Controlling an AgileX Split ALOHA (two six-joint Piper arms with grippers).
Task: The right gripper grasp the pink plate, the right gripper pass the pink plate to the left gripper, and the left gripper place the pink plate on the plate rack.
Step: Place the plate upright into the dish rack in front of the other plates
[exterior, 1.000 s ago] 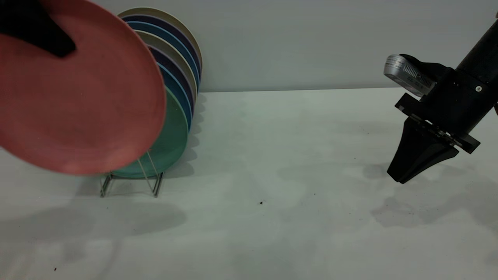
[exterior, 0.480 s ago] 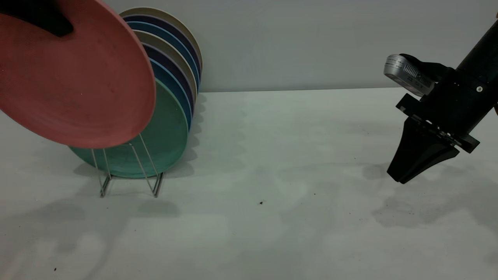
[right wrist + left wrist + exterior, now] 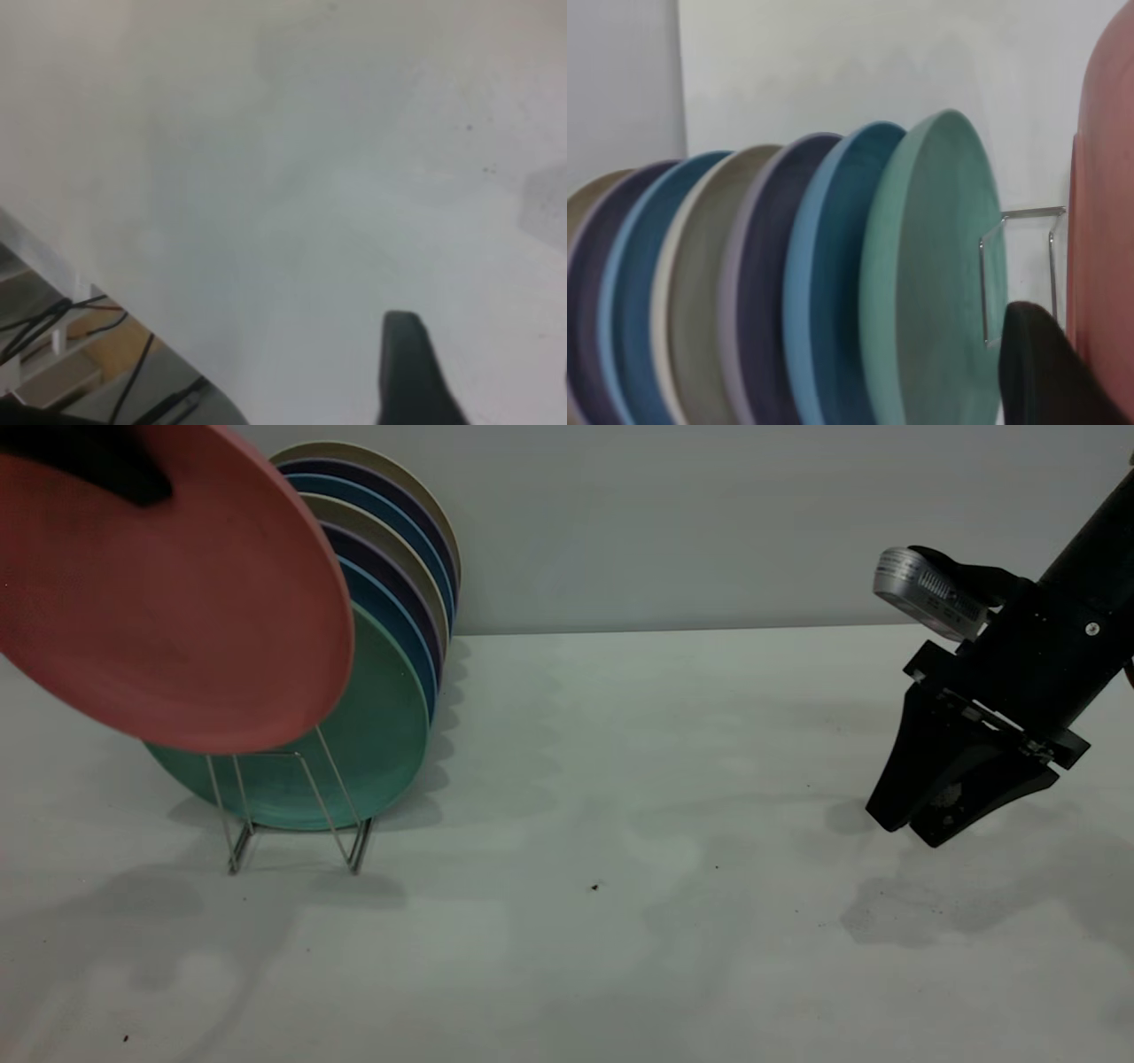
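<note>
Pink plate (image 3: pixel 168 593) clamped at top rim in my left gripper (image 3: pixel 97 465), tilted, hanging just before teal plate (image 3: pixel 372 726) above plate rack (image 3: pixel 301 815). Right gripper (image 3: pixel 917 828) far off, jaws slightly apart, holding nothing.

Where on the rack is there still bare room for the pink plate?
Only the front wire loop of the thin silver plate rack stands empty, bordered behind by the round teal-green plate. Behind that the slots are packed. The salmon-pink plate, held by the left gripper, hangs above the loop. The right gripper sits far right.
</note>
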